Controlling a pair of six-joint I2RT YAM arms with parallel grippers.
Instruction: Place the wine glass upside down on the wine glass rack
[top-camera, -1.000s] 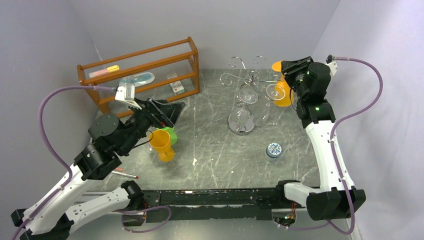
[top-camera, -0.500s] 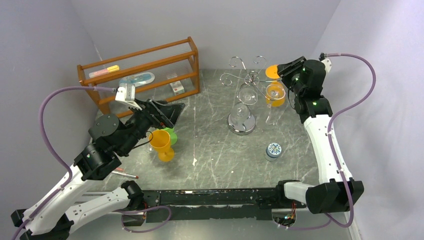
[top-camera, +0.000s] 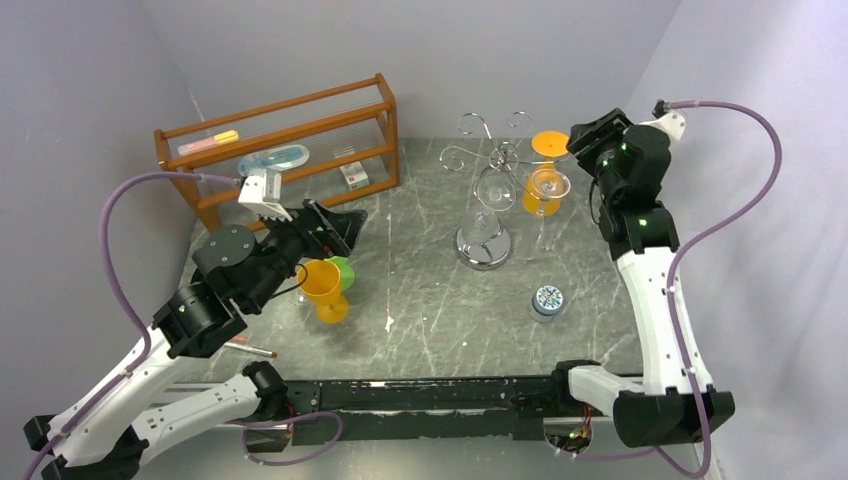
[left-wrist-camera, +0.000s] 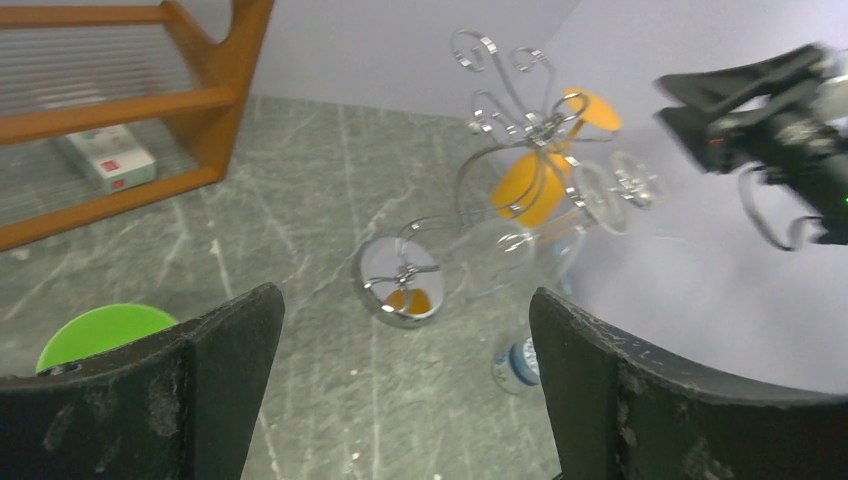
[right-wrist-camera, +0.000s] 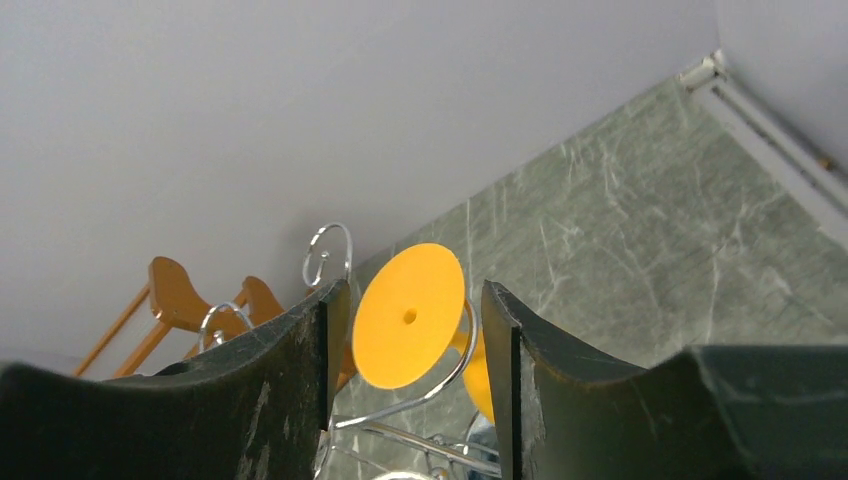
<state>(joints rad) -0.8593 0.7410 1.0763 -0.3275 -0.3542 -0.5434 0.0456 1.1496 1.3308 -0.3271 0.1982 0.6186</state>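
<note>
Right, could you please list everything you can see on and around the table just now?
wine glass rack: one, silver chrome, back centre
hung wine glass: one, orange, upside down on the rack's right side
clear glasses: at least two, hanging on the rack
standing wine glass: one, orange, near the left arm
wine glass: one, green, behind the standing glass
wooden shelf: one, orange-brown, back left, small items inside
round tin: one, blue-patterned, right of centre
pens: two, one red and one white with a red end, near left edge
table: one, grey marble
left claw: open, above the green glass
right claw: open, beside the hung glass's foot
</note>
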